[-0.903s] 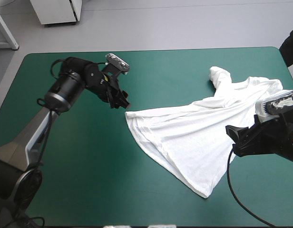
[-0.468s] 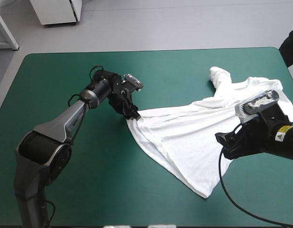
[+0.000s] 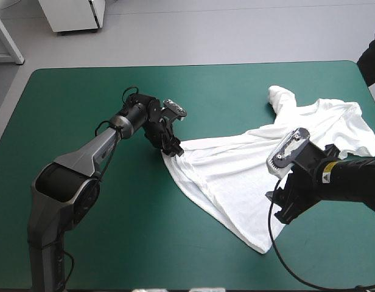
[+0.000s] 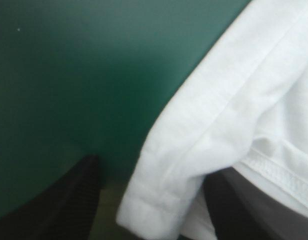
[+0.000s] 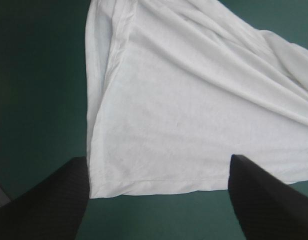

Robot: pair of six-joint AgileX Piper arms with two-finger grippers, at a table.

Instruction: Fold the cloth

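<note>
Going for the grasp
My left gripper (image 3: 174, 150) and right gripper (image 3: 282, 204) both spread at the T-shirt (image 3: 248, 176) hem; I must clamp next

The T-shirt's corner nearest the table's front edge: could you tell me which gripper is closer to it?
Right. The right gripper hovers open beside that corner of the T-shirt; the left gripper is at the opposite hem corner.

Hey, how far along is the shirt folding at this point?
Done: nothing is folded. The T-shirt lies spread but rumpled on the teal-green cover. In hand: the left end effector is open around a corner of the shirt, and the right end effector is open over another edge. Left: gripping, smoothing and every fold.
</note>
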